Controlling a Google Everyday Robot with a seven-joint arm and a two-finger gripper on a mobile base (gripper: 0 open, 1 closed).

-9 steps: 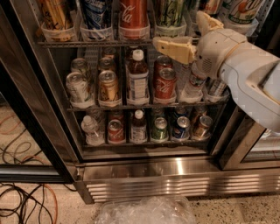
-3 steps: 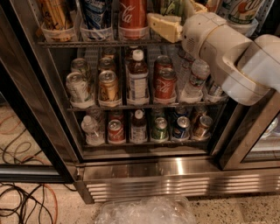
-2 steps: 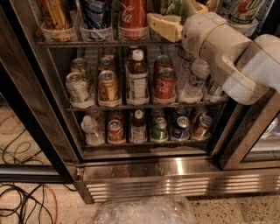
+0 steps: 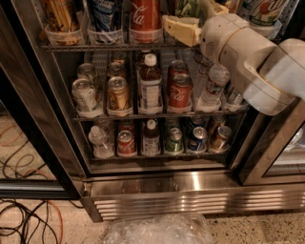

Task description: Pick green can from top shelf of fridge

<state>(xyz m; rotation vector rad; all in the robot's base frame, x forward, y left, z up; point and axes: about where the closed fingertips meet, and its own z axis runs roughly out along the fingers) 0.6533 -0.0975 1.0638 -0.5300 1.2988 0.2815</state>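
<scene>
The fridge [image 4: 190, 190] stands open in front of me with its wire racks in view. The green can [image 4: 188, 7] stands in a clear cup holder on the top shelf [image 4: 109, 46], right of a red Coca-Cola can [image 4: 145, 14]; only its lower part shows at the frame's top edge. My gripper [image 4: 191, 18], cream-coloured on a white arm [image 4: 248, 52] coming in from the right, is at the green can at top-shelf height and covers part of it.
On the top shelf stand a gold can [image 4: 59, 14], a blue can [image 4: 105, 14] and a white can with a red-green logo [image 4: 262, 12]. Lower racks hold short cans and bottles [image 4: 150, 88]. Cables [image 4: 28, 219] and a plastic bag [image 4: 159, 231] lie on the floor.
My gripper has moved in at roughly the same height to the green can on the top shelf. Over the last second it has barely moved.
</scene>
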